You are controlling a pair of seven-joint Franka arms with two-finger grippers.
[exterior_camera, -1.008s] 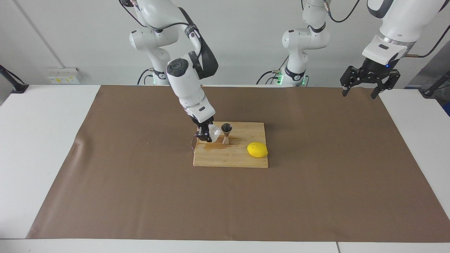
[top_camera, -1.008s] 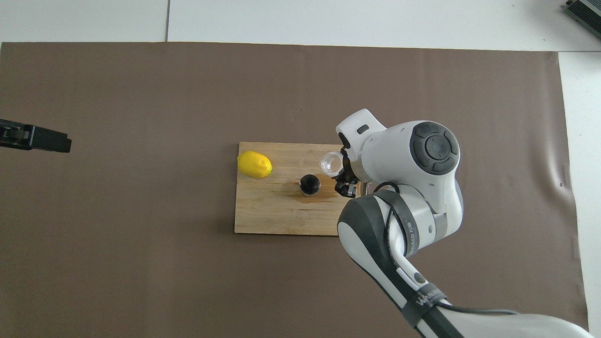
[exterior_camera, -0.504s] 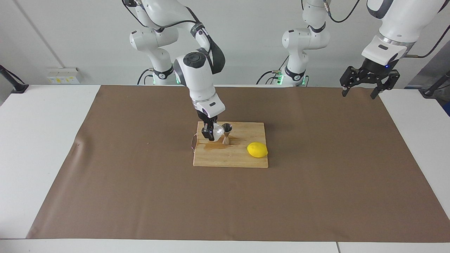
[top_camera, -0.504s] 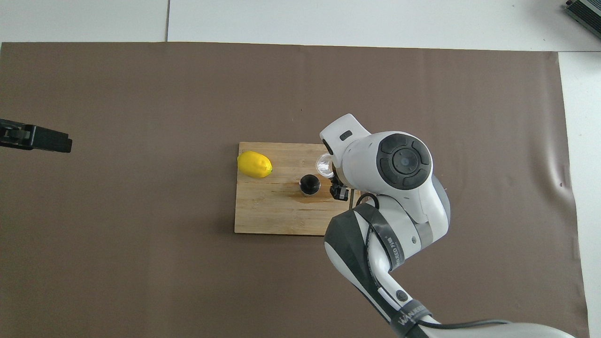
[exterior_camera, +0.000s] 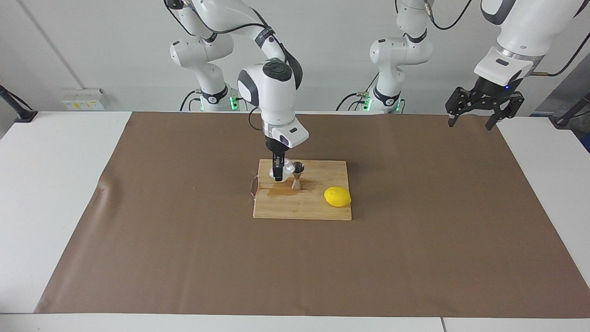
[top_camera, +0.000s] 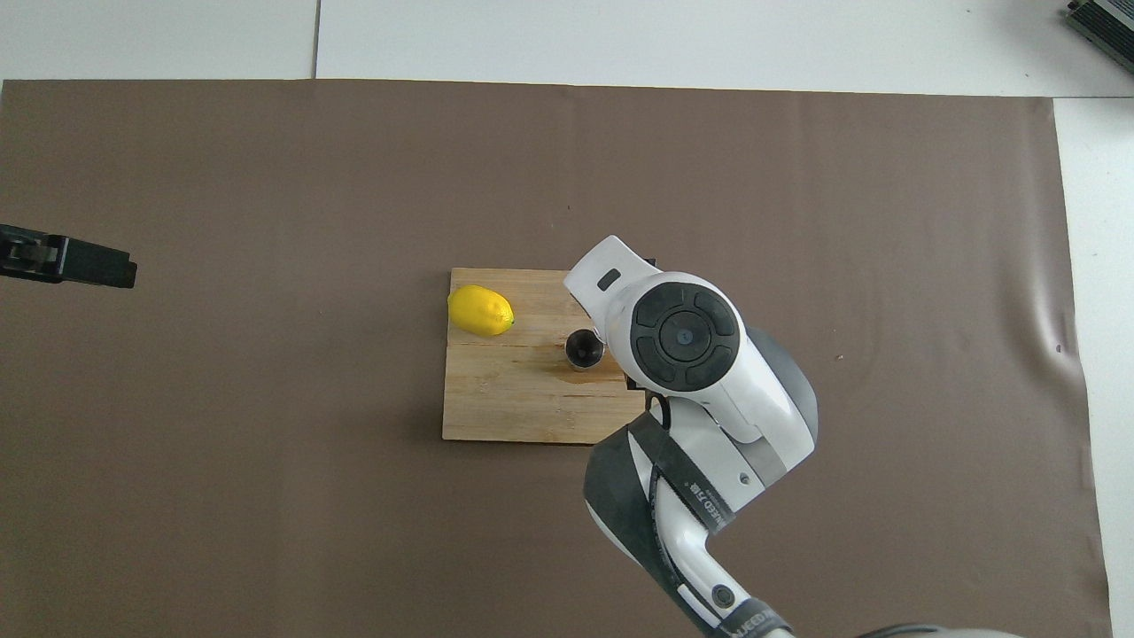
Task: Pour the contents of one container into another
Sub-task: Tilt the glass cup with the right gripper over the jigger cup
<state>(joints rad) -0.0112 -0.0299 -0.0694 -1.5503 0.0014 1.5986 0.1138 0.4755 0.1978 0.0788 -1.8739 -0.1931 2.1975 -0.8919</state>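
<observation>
Tipping at the jigger's point(exterior_camera: 297, 175) rim, the little clear cup point(exterior_camera: 286, 168) sits pinched in the right claw point(exterior_camera: 278, 175), whose fingers are closed tight on its wall. Cup and claw hang just above the cutting board point(exterior_camera: 313, 207), the jigger standing directly beside them on the board, close enough that cup lip and jigger mouth look to be touching or nearly so. From overhead the wrist hides the cup entirely; only the jigger's dark mouth point(top_camera: 584, 347) shows.

Change over the last second: the claw has turned a little and barely shifted, keeping the cup close beside the jigger. Reads as the pour starting.

Wet stain on the board at the jigger's foot. Lemon point(exterior_camera: 337, 197) farther along the board from the claw. Left claw point(exterior_camera: 484, 107) waits wide open, empty, over the mat's side edge.
</observation>
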